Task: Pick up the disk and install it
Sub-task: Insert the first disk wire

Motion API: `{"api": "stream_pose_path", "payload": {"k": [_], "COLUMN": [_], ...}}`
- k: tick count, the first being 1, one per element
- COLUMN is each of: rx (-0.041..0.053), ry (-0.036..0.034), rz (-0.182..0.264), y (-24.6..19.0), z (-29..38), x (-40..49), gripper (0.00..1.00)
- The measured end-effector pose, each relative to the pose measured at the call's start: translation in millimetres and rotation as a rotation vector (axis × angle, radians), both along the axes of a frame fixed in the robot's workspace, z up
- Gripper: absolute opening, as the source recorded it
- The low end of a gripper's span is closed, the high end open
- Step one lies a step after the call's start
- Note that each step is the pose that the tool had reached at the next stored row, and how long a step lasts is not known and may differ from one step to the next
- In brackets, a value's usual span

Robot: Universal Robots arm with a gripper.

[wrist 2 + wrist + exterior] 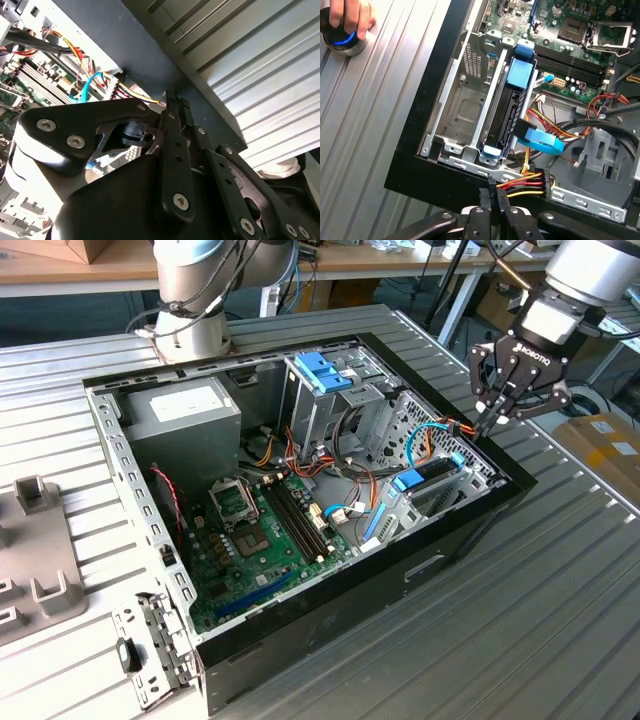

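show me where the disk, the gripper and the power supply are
disk (512,107), first wrist view, on its dark edge, standing in the bay.
gripper (497,418), exterior view, at its fingertips, pressed together over the case's edge.
power supply (185,420), exterior view, on its grey top face.

Cables (540,182) beside installed disk (512,107)

The robot arm (190,285) is a thick tube of silver-grey metal with rounded joints, and black cables run along it. At its end sits a black gripper (503,400) with white lettering on its body and jointed, link-like fingers (175,150). In the second wrist view, silver screw heads dot the matte black links, which have rounded edges.
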State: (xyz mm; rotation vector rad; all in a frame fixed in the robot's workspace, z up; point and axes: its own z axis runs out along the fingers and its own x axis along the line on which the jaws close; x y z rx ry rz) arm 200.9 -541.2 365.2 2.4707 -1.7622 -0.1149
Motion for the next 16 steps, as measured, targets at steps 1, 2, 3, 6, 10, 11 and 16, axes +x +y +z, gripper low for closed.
{"api": "stream_pose_path", "payload": {"k": [1,2,3,6,10,11,16], "rx": [0.0005,0.0009,0.0012,0.0033,0.0024,0.0024,0.0024], "ry": [0.0,0.0,0.0,0.0001,0.0,-0.0001,-0.0001], "rz": [0.0,0.0,0.0,0.0,-0.001,-0.004,-0.057], "y": [-0.1,-0.1,-0.1,-0.4,-1.2,-1.5,-1.4], "z": [0.0,0.0,0.0,-0.6,-0.1,-0.1,-0.3], "x": [-2.9,-6.3,-9.7,-17.2,-25.2,-26.9,-27.3], "gripper": [0.17,0.17,0.17,0.17,0.17,0.17,0.17]}}
